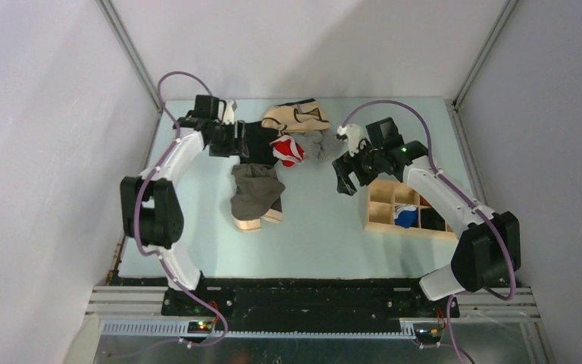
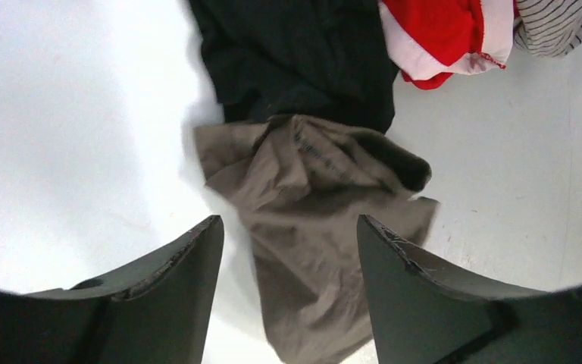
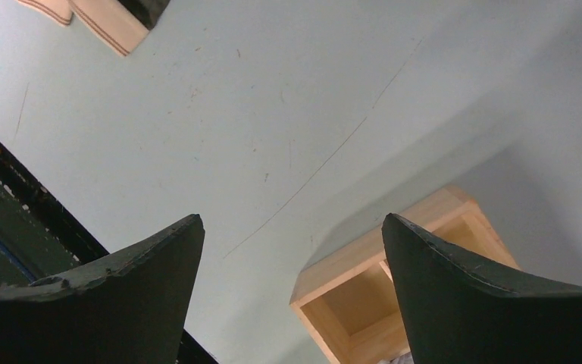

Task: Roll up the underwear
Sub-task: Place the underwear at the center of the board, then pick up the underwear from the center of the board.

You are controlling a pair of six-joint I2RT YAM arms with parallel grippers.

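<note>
both hands are spread and hold nothing. the left hand point(image 2: 288, 227) hangs over the far end of the underwear point(image 2: 311, 205), a finger on either side of the crumpled olive-brown cloth, whose far edge touches a black garment point(image 2: 295, 53). the right hand point(image 3: 292, 224) hovers above bare worktop point(image 3: 273, 114) near a wooden box point(image 3: 364, 265). the underwear lies bunched and unrolled, waistband point(image 1: 258, 222) toward the arms. the step looks like laying it out; next it needs pulling clear of the pile and smoothing flat.
</note>
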